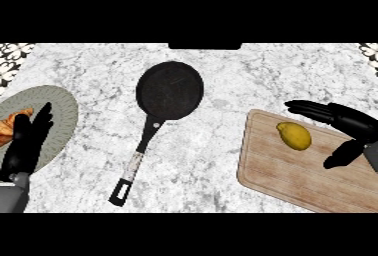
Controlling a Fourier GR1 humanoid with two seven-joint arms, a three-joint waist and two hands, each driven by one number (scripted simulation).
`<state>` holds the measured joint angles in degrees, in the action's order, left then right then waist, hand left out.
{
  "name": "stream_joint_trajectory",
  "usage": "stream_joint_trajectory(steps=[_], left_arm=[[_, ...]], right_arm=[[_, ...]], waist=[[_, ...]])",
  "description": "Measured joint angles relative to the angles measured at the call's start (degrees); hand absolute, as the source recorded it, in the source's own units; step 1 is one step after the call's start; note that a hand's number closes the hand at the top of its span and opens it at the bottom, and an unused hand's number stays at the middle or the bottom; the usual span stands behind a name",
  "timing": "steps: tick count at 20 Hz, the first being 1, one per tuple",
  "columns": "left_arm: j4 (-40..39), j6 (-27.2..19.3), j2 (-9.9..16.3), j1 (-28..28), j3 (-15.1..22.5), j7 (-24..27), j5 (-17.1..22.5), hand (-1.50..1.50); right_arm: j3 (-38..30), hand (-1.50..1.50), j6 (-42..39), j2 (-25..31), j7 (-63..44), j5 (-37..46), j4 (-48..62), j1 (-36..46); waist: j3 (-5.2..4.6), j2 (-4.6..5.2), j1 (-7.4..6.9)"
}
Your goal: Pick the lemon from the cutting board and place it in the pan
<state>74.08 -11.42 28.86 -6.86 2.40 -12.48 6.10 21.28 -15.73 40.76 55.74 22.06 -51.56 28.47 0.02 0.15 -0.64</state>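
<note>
Head view: from straight above, the whole scene sits on one stretch of worktop.
Counter [244,70]: white and grey marble, filling the view from edge to edge and carrying everything else.
Cutting board [295,175]: pale wood, lying at a slant at the right, its lower corner running out of view.
Pan [169,90]: black, round, near the middle; its bowl holds nothing, and its long handle [136,162] trails down and to the left, with a lighter band partway along.
Plate [63,110]: grey-green, at the far left, cut by the view's edge, well apart from the pan.
Pastry [11,127]: golden-brown, lying on the plate, partly behind the left hand.
Right hand [347,125]: black, over the board's right side, fingers spread apart and reaching toward the lemon from above it, thumb pointing down below; it holds nothing and does not touch the fruit.
Left hand [26,145]: black, at the left edge over the plate, fingers straight and pointing up, resting, holding nothing.
Lemon [294,135]: yellow, lying on the upper part of the cutting board, just beside the right hand's open span, well apart from the pan.
</note>
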Motion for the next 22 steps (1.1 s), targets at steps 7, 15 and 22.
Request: stream_joint_trajectory(steps=[7, 15, 22], left_arm=[[-0.65, 1.00, -0.94, -0.30, -1.38, 0.45, -1.30, 0.00], [-0.41, 1.88, -1.77, -0.41, -2.71, -0.33, -2.73, 0.00], [0.41, 2.14, -3.33, 0.04, -3.04, -0.64, -4.59, 0.00]], right_arm=[[0.98, -1.50, 1.13, -2.54, 0.07, 2.82, 2.65, 0.85], [-0.64, 1.50, 5.24, -6.00, 1.50, 5.41, 5.10, 2.85], [-3.41, 1.50, 7.73, -7.81, -1.22, 7.43, 6.58, 3.73]], waist=[[0.00, -0.04, 0.11], [0.00, -0.05, 0.15], [-0.13, -0.22, 0.12]])
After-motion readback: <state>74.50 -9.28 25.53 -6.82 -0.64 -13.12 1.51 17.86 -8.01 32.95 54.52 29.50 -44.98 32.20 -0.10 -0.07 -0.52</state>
